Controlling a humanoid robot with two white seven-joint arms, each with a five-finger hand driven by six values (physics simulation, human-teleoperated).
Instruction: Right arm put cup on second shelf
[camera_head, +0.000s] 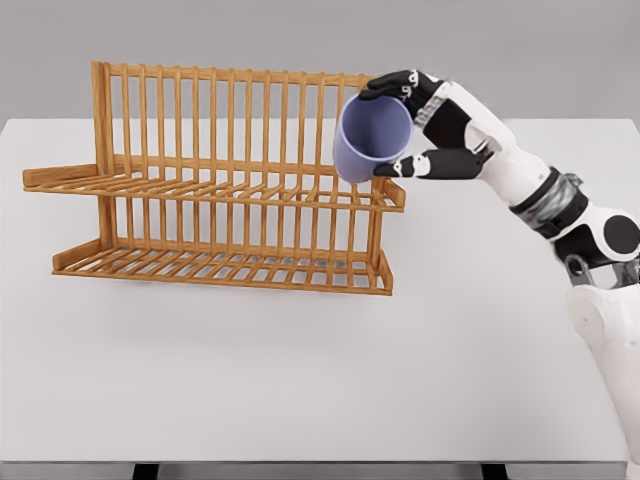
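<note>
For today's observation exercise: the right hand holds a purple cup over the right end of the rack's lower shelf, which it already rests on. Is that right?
Not quite. In the head view the right hand holds the purple cup tilted by the upper shelf's right end, not resting on the lower shelf.

A white humanoid arm reaches in from the right, its right hand (432, 125) gripping a lavender cup (371, 138) tipped on its side, the open mouth facing the camera. Black-tipped fingers (395, 84) curl over the cup's upper rim while the thumb presses beneath it. The cup hangs at the right end of a wooden two-tier rack (215, 180), just above the upper shelf (200, 186). The rack stands on a white table (300, 370).
</note>
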